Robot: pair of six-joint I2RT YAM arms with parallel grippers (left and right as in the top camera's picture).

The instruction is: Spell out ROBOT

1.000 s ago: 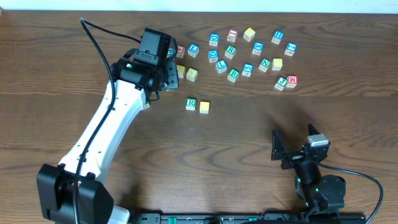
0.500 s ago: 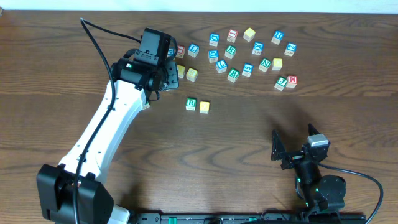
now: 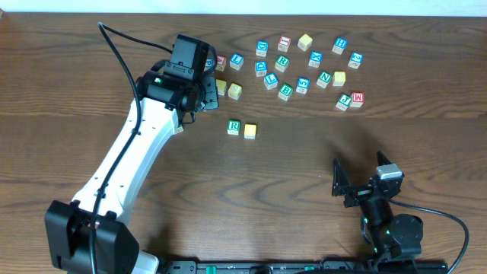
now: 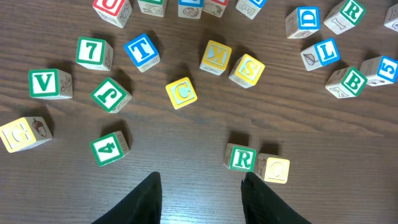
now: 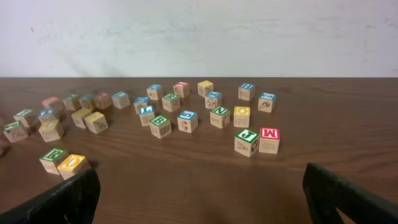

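Note:
A green R cube (image 4: 241,158) sits tight against a yellow cube (image 4: 273,168) on the wood, the same pair as the R cube (image 3: 233,127) and yellow cube (image 3: 250,131) in the overhead view. My left gripper (image 4: 200,188) hovers open just left of them, with bare table between its fingers. A blue T cube (image 4: 142,51) lies farther back on the left and a green B cube (image 4: 353,82) at the right. Near the table's front right, my right gripper (image 5: 199,193) stands wide open and empty, also seen as the right gripper (image 3: 359,173) from overhead.
A second green R cube (image 4: 352,11) lies at the far right. Loose yellow cubes C (image 4: 181,92), N (image 4: 216,56) and S (image 4: 247,68) lie ahead of the left gripper. Several more cubes spread across the back (image 3: 319,61), with J (image 5: 246,142) and M (image 5: 269,139) nearest the right gripper.

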